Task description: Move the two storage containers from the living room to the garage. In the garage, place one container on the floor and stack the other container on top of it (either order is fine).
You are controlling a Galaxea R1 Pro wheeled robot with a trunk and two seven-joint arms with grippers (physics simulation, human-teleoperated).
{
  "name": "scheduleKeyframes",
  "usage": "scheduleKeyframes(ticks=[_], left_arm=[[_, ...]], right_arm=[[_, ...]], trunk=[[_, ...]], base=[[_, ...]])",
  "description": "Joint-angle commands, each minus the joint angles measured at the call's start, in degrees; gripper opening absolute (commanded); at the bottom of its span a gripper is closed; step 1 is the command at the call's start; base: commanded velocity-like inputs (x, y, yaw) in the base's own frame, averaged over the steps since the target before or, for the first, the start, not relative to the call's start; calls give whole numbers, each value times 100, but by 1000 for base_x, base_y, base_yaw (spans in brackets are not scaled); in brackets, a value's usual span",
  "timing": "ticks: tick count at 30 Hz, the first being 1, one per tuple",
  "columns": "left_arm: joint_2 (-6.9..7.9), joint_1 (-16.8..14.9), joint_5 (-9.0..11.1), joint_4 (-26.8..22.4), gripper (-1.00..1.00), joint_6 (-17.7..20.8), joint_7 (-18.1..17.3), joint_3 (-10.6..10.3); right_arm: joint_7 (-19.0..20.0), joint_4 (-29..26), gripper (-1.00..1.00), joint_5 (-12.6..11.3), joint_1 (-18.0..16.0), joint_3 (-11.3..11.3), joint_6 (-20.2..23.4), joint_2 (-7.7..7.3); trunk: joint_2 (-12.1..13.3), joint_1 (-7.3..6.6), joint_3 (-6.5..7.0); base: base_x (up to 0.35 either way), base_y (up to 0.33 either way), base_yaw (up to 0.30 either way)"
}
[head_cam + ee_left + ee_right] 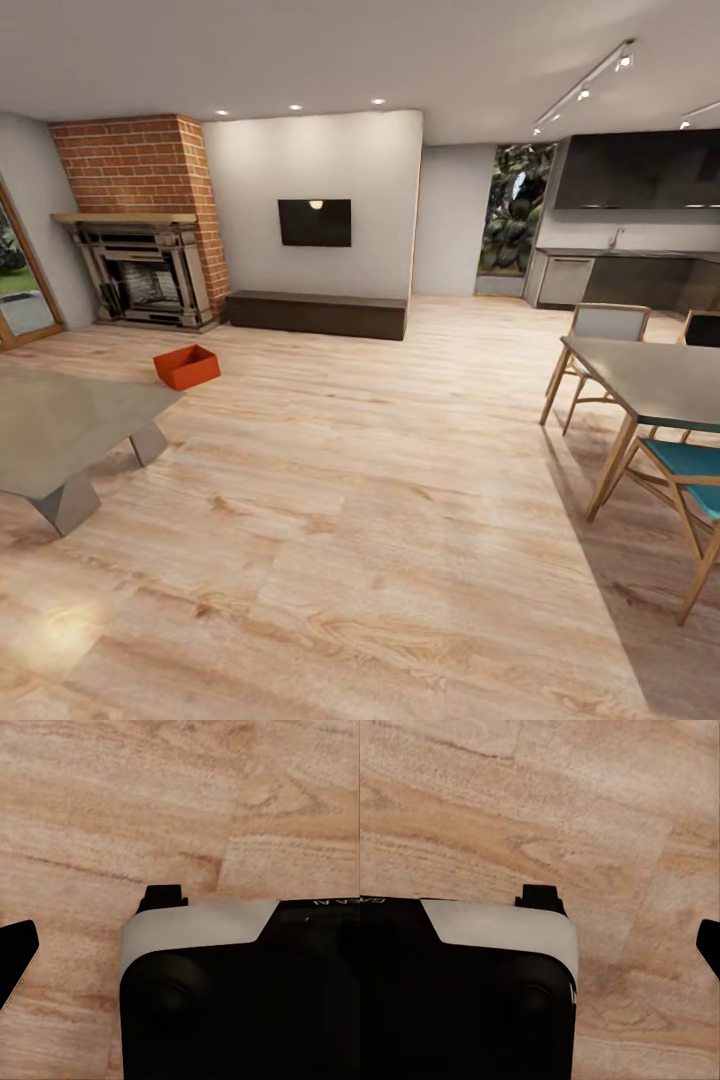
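Light wood-plank flooring [380, 560] runs under both wrist cameras, and each looks down past the robot's own black-and-white base [240, 997] onto bare boards. One dark fingertip [16, 956] of the left claw pokes into the left wrist view, one fingertip [709, 943] of the right claw into the right wrist view; with a single tip showing in each, I cannot tell how wide either claw stands. Nothing lies at either fingertip. Farther out in the head view, a grey low table [60, 430] sits to the left and a dining table [650, 375] with chairs to the right. Beyond the grey table, one orange-red storage container [186, 366] rests on the planks, well away from both claws, short of the brick fireplace [140, 240].
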Motion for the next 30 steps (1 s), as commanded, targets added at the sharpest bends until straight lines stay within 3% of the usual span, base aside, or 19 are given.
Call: scheduleKeyframes(ticks=[1, 30], left_arm=[[-1, -4, -20, 7, 100, -20, 24, -5], [-1, -4, -29, 7, 100, -20, 24, -5]], right_arm=[[-7, 17, 100, -48, -7, 48, -20, 5], [-11, 17, 100, -39, -1, 48, -20, 5]], trunk=[[-3, 3, -6], [-3, 3, -6]], base=[[322, 0, 0], [322, 0, 0]])
